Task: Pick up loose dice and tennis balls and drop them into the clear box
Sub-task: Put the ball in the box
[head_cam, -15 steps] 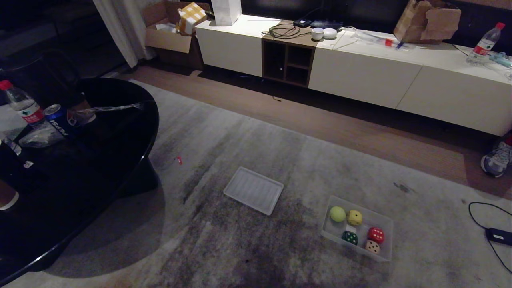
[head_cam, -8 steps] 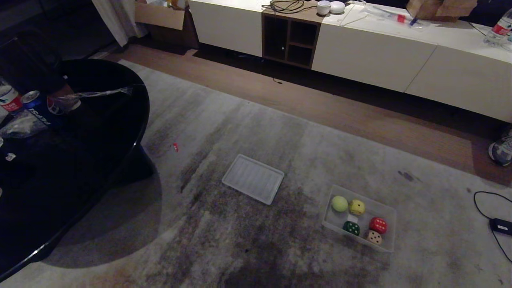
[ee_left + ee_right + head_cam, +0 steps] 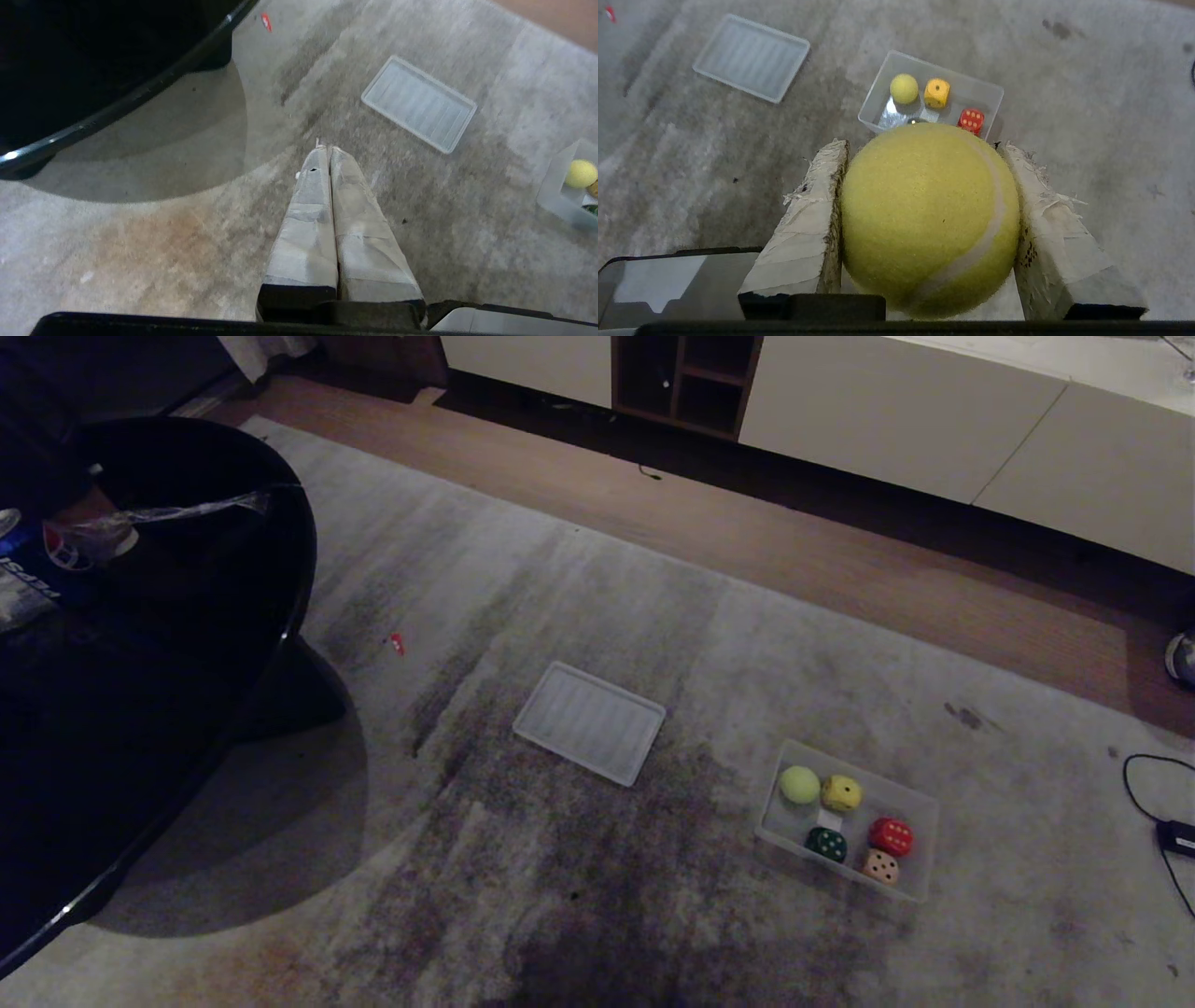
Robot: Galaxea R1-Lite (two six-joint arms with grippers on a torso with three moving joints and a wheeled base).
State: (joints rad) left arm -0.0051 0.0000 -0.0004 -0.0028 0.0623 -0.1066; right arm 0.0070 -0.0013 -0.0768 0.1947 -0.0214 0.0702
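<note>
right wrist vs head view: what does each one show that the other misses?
Only the right wrist view: the right gripper clamped on a fuzzy yellow-green tennis ball.
Only the head view: the glossy black round table, white low cabinet, dark green die and tan die.
Both: the clear plastic box, flat ribbed translucent lid, second tennis ball, yellow die, red die.

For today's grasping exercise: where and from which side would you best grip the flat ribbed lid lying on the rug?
Probably one long edge of the lid, from above. It lies flat on the rug, open side up, so only its raised rim gives the fingers something to pinch. The box stands apart, leaving room.
</note>
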